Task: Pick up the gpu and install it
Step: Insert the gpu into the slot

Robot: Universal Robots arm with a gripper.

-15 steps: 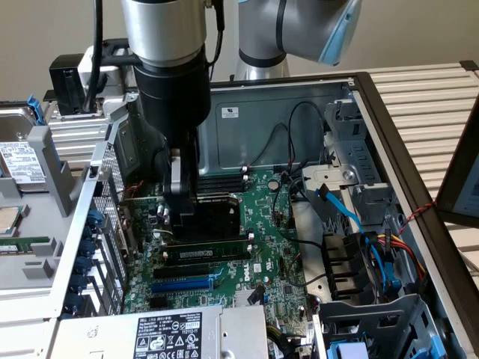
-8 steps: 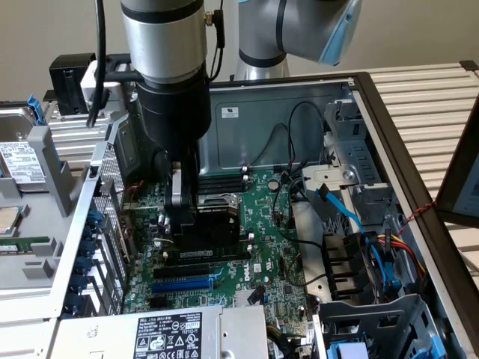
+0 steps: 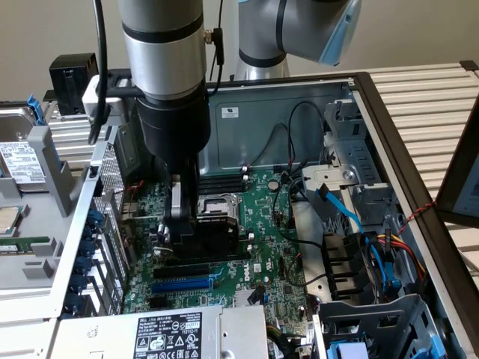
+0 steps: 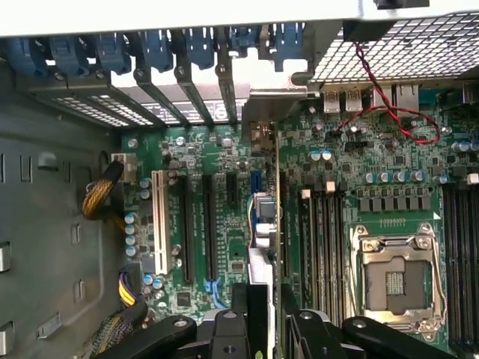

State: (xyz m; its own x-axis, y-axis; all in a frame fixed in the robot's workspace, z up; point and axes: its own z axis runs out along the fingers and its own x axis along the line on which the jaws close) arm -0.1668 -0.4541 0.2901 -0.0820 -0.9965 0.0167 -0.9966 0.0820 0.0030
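Observation:
My gripper (image 3: 187,224) reaches down into the open computer case and is shut on the gpu (image 3: 219,233). The gpu's black shroud stands upright over the green motherboard (image 3: 281,224). Its lower edge is right at a long black slot (image 3: 206,262), and I cannot tell whether it touches. In the wrist view the gpu (image 4: 275,224) is seen edge-on as a thin green line running from between the fingers (image 4: 248,307) of the gripper (image 4: 271,314) towards the case's rear openings. It lies between the black expansion slots (image 4: 209,224) and the processor socket (image 4: 397,280).
Blue slot latches (image 4: 150,48) line the case's rear wall. A thin red wire (image 4: 389,112) loops over the motherboard (image 4: 374,172). Blue and black cables (image 3: 352,217) crowd the drive bays at the exterior view's right. The power supply (image 3: 172,333) sits in front, and a hard drive (image 3: 22,161) lies outside the case.

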